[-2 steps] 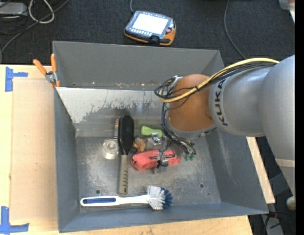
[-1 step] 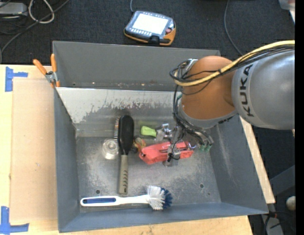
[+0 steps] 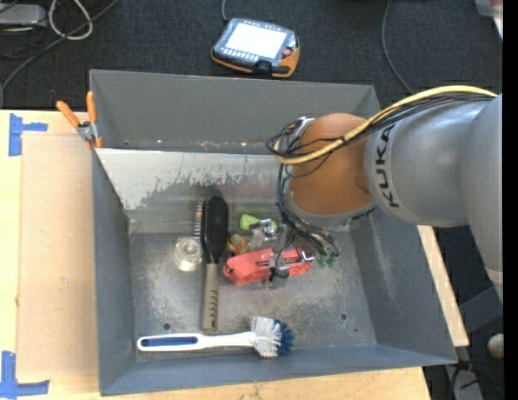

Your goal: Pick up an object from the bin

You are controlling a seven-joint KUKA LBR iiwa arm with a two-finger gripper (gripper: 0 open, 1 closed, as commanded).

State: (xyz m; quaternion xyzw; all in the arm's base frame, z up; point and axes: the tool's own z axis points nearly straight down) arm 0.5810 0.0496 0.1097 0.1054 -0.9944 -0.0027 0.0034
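Note:
My gripper [image 3: 281, 261] hangs low in the middle of the bin, right on top of a red, elongated plastic object [image 3: 246, 267] lying on the floor. The red object's middle is partly hidden under the gripper. A small lime-green piece [image 3: 252, 222] lies just behind it, near the back wall. Left of the red object lies a black hairbrush with a tan handle [image 3: 213, 248], its head pointing to the back.
A small clear cup [image 3: 188, 253] stands left of the hairbrush. A white-handled dish brush with blue and white bristles [image 3: 217, 340] lies along the front wall. The arm's orange cover and cables hang over the bin's right half.

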